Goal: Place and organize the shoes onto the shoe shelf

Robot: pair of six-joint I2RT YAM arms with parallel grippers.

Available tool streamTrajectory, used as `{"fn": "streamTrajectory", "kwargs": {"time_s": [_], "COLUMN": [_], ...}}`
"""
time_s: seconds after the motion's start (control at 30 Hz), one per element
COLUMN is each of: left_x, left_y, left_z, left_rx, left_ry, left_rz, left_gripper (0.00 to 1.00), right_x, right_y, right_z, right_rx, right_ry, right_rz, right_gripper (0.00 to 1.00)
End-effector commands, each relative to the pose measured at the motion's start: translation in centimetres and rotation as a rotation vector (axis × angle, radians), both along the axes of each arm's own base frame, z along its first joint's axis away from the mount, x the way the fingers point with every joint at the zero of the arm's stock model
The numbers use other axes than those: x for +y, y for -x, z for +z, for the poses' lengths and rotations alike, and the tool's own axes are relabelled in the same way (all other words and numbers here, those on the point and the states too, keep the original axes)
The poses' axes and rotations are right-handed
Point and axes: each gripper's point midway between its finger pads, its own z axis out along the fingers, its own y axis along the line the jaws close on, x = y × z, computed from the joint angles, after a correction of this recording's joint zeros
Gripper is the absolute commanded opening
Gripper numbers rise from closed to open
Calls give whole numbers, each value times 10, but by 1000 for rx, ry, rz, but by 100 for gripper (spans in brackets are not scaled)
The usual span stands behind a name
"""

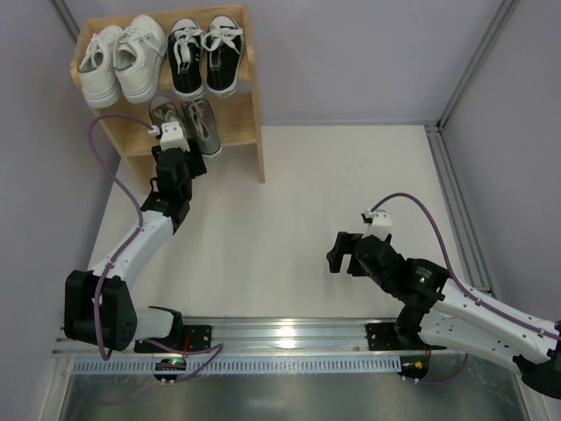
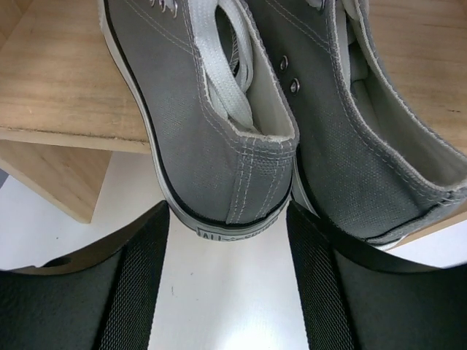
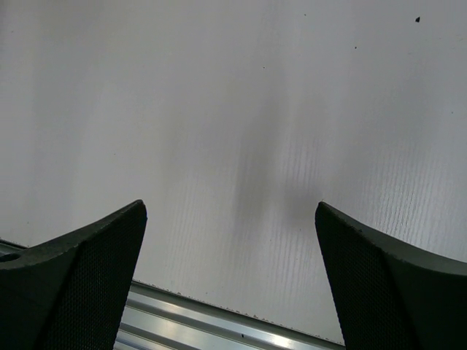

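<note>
Heels of grey sneakers (image 2: 241, 146) overhang the shelf (image 2: 58, 95) edge before left hand (image 2: 226, 244), wide; right hand (image 3: 230, 215) wide too.

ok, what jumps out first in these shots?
The light wooden two-tier shoe shelf at far left: white lace-up sneakers and black canvas sneakers fill its top tier. The grey canvas sneakers sit on the lower tier, heels overhanging its front edge, with the left tool open just behind one heel. The right tool hangs open over the white table.

A robot test cell in a lab: plain grey partition walls (image 1: 351, 53), white tabletop (image 1: 289, 219), aluminium mounting rail (image 1: 289, 331).
</note>
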Motion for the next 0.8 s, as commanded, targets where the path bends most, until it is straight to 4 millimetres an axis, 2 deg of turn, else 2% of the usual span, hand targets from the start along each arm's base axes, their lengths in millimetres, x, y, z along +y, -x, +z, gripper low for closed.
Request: {"fn": "streamTrajectory", "kwargs": {"time_s": [0.0,0.17,0.33,0.47,0.77], "left_x": [-1,-2,-3,-9,16], "left_y": [-10,-6,3,15,36], "left_z": [40,46,48,48,43], "left_rx": [-114,-114,-109,-118,-63], "left_ry": [6,-29,-53,-65,-87], "left_rz": [2,-19,-64,-155,-238], "left_gripper": [62,43,28,26,25], "right_x": [-2,-4,-1,-2,1], "right_y": [-2,-2,-3,-3,-3], "right_z": [12,10,8,8,4], "right_rx": [-35,-33,-32,-36,-37], "right_ry": [-11,-13,-10,-9,-15], "right_rz": [-6,-12,-5,-6,8], "right_gripper": [97,97,97,97,97]}}
